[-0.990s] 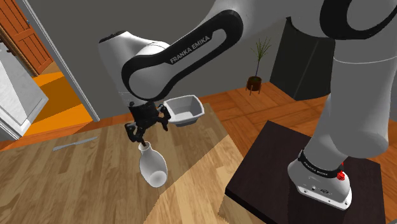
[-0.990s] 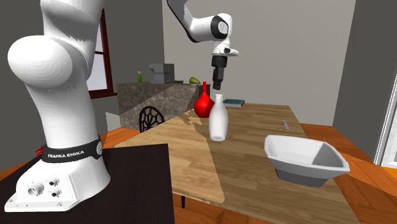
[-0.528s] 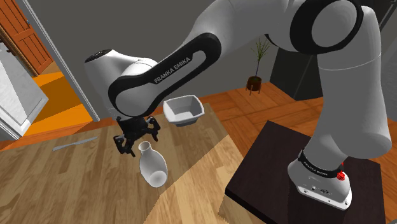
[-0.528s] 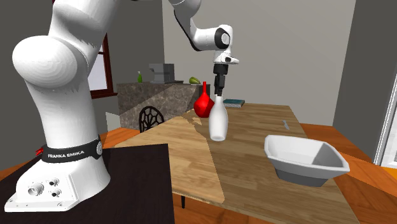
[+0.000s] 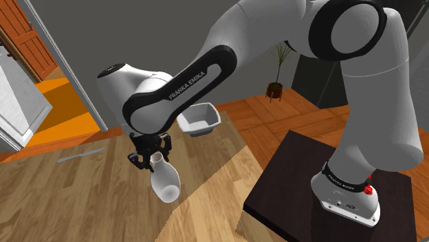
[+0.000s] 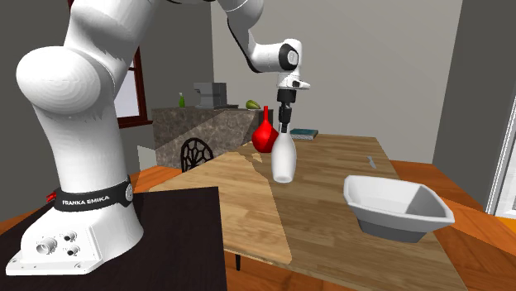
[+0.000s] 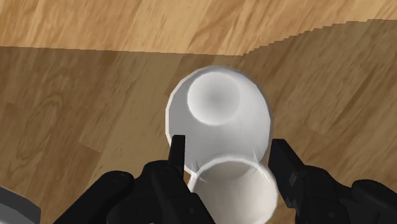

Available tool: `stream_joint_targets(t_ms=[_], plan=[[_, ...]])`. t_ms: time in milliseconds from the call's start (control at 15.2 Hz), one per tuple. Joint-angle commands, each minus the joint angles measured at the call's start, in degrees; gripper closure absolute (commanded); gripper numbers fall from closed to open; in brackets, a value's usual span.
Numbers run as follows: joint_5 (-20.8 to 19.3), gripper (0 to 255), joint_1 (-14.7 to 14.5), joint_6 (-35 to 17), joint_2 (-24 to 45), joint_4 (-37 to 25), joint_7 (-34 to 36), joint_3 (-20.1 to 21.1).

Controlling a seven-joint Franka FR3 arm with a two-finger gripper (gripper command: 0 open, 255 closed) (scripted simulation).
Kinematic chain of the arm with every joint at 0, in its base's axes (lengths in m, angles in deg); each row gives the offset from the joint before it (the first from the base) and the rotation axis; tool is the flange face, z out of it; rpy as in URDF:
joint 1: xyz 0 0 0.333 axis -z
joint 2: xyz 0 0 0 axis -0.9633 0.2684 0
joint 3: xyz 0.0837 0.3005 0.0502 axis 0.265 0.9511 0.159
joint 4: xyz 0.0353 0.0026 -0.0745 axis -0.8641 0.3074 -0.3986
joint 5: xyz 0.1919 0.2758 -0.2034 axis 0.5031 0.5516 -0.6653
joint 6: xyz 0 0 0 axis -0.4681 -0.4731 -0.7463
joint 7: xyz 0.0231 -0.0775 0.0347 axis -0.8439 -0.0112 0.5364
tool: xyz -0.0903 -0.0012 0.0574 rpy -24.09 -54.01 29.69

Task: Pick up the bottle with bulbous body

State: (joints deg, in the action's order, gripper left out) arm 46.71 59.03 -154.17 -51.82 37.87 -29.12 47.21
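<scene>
**A:** Why do we find the black two-finger tool set straight over the plain white bottle with the bulbous body?

**B:** We judge the narrow neck is the only part slim enough to take. The bottle stands upright on the pale wooden bench, directly beneath the tool. The fingers stand apart, one on each side of the neck just under the mouth.

**A:** Do we call that a grip?

**B:** We cannot. In the wrist view the rim sits snug between the fingers, but we cannot tell whether they touch it. The base rests on the bench, so we judge the lift has not begun.

**A:** What else escapes us?

**B:** In the shoulder view the arm's white-and-dark forearm covers the top of the tool. Beyond the tool, a red round-bellied vase is covered only at its edge by the bottle. An angular white bowl sits well apart from the tool.
</scene>
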Motion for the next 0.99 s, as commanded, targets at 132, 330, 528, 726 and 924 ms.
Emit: stream_joint_targets(t_ms=[132,330,528,726,924], plan=[[-0.01,255,0.02,-0.07,0.02,0.16,0.01,-0.03],[0.00,255,0.06,-0.06,0.02,0.16,-0.04,-0.04],[0.25,255,0.04,1.30,-0.53,-0.69,-0.10,0.14],[0.66,255,0.15,3.17,-1.45,-1.70,-0.29,0.37],[1.04,255,0.23,5.08,-2.29,-2.83,-0.46,0.58]])
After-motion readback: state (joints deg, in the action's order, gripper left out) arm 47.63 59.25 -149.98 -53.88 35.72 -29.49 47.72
